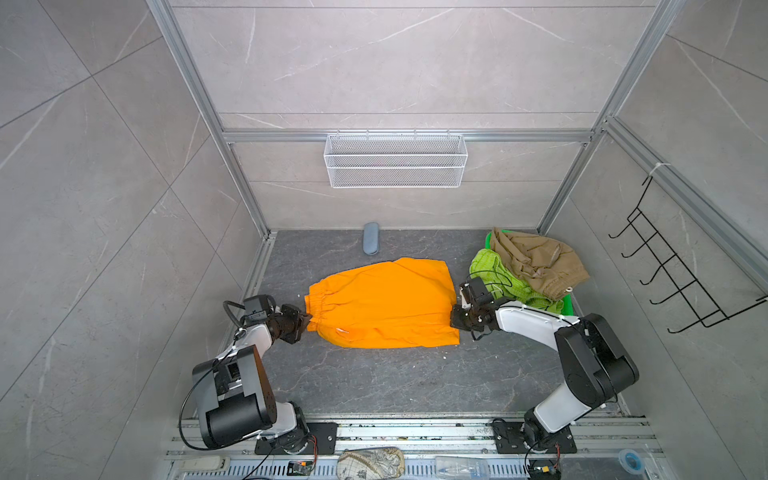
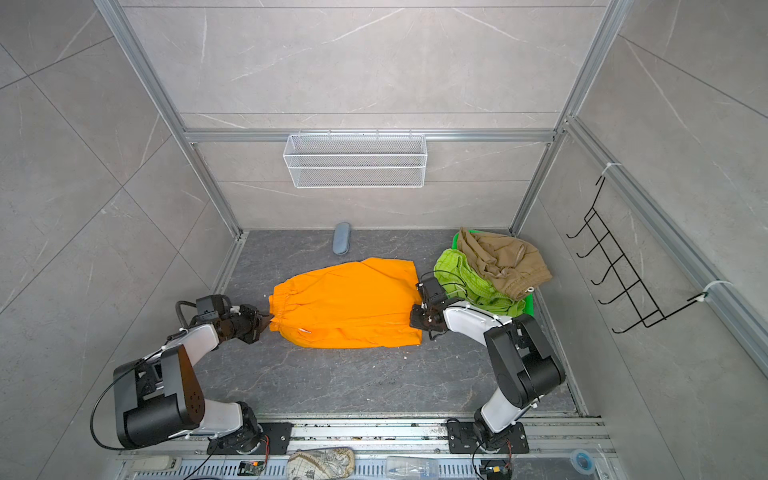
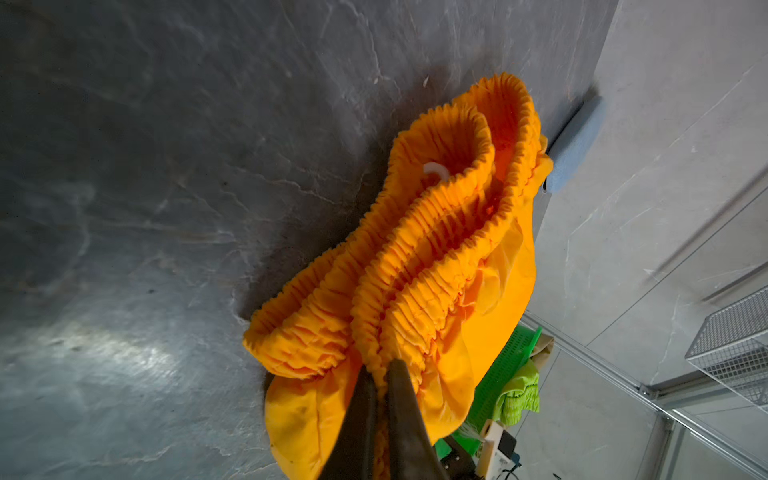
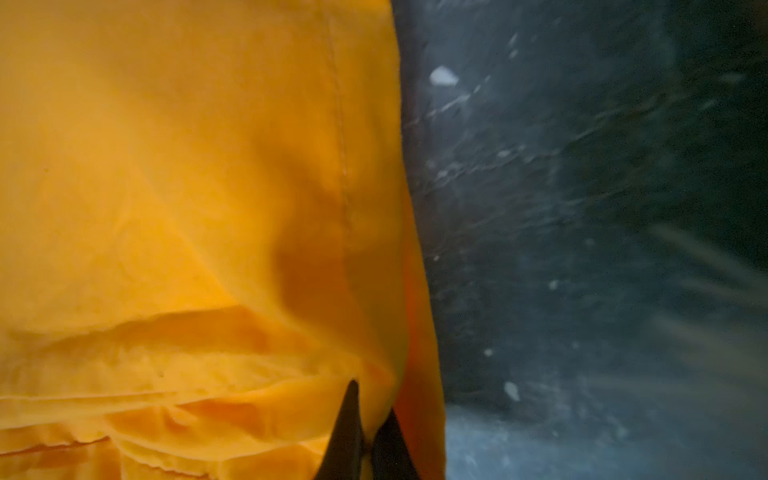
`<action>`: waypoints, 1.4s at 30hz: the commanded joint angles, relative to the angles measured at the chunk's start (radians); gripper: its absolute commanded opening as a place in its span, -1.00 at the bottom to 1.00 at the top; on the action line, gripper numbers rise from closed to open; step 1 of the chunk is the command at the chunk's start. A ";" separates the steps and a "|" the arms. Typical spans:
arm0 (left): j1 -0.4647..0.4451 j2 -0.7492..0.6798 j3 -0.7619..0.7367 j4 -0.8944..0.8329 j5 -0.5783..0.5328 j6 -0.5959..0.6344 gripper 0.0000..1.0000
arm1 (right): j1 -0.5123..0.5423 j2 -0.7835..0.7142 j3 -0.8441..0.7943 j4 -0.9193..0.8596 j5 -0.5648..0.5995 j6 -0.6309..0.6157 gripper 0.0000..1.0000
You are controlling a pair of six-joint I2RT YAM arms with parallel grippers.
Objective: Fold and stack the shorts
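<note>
The orange shorts (image 1: 382, 305) (image 2: 347, 305) lie stretched across the middle of the dark table, waistband to the left, leg hems to the right. My left gripper (image 1: 308, 318) (image 2: 270, 319) is shut on the gathered elastic waistband (image 3: 415, 266), the cloth pinched between its fingers (image 3: 361, 415). My right gripper (image 1: 454, 316) (image 2: 415, 318) is shut on the hem end of the orange shorts (image 4: 208, 208), with cloth between its fingertips (image 4: 349, 419). The lime green shorts (image 1: 494, 274) (image 2: 461, 276) and khaki shorts (image 1: 536, 262) (image 2: 505, 259) are heaped on the green basket (image 1: 567, 305) at the back right.
A grey-blue case (image 1: 370, 238) (image 2: 341, 238) lies by the back wall. A white wire basket (image 1: 395, 160) hangs on that wall, and a black hook rack (image 1: 673, 266) on the right wall. Metal frame rails border the table.
</note>
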 commanded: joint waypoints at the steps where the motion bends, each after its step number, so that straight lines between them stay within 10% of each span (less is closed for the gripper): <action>1: 0.010 -0.013 0.107 0.003 -0.017 0.005 -1.00 | -0.001 -0.117 0.068 -0.119 0.070 -0.070 -0.79; 15: 0.017 -0.063 0.029 -0.006 0.027 0.045 -1.00 | -0.006 -0.147 -0.067 -0.049 -0.031 -0.032 0.35; 20: 0.020 -0.062 0.020 -0.001 0.026 0.043 -1.00 | -0.011 -0.066 -0.063 0.003 -0.058 -0.019 0.40; 42: 0.032 -0.033 0.109 -0.020 0.057 0.027 -1.00 | -0.052 -0.035 0.137 -0.077 0.000 -0.081 -0.76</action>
